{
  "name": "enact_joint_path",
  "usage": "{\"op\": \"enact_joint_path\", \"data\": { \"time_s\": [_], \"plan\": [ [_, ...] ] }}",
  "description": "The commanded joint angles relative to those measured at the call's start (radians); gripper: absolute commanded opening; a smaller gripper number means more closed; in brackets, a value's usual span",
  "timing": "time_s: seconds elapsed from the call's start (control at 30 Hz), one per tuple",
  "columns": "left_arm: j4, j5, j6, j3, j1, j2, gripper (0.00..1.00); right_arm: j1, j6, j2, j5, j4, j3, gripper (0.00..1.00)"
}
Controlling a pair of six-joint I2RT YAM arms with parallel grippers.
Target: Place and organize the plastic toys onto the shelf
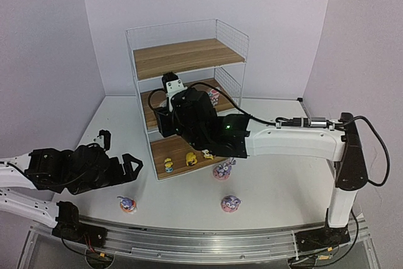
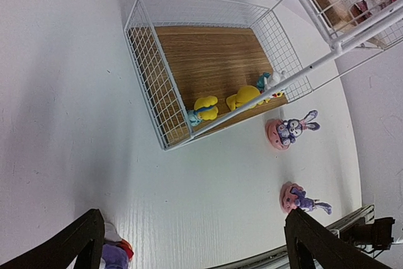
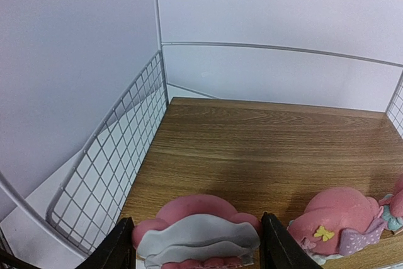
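Note:
The shelf [image 1: 189, 58] stands at the table's middle back. My right gripper [image 1: 172, 86] reaches into its middle tier and is shut on a pink-and-white hatted figure [image 3: 196, 234] just over the board [image 3: 264, 143]. A second hatted figure [image 3: 340, 222] stands to its right, and one shows in the top view [image 1: 214, 96]. Three yellow/white toys [image 1: 169, 165] [image 1: 191, 159] [image 1: 208, 154] stand on the bottom board. Three purple bunnies [image 1: 128, 204] [image 1: 230, 203] [image 1: 221, 171] lie on the table. My left gripper [image 1: 118, 149] is open and empty above the left bunny [image 2: 113, 255].
The shelf's wire side wall [image 3: 119, 155] is close to the left of my right gripper. In the left wrist view the bottom tier's open front [image 2: 151, 80] faces my left gripper, with two bunnies [image 2: 291, 130] [image 2: 299, 198] to the right. A metal rail [image 1: 208, 244] runs along the near edge.

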Motion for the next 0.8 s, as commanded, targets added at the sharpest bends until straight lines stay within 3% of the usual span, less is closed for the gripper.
{"op": "enact_joint_path", "data": {
  "time_s": [0.0,0.43,0.77],
  "plan": [
    [0.031,-0.023,0.005,0.006,-0.001,-0.004,1.0,-0.008,0.026,0.019,-0.007,0.03,0.042,0.2],
    [0.038,-0.024,-0.004,-0.021,-0.003,-0.05,1.0,-0.01,0.015,0.073,-0.01,0.047,0.067,0.28],
    [0.041,-0.023,-0.005,-0.025,-0.002,-0.052,1.0,-0.009,-0.019,0.071,0.0,0.173,-0.003,0.32]
  ]
}}
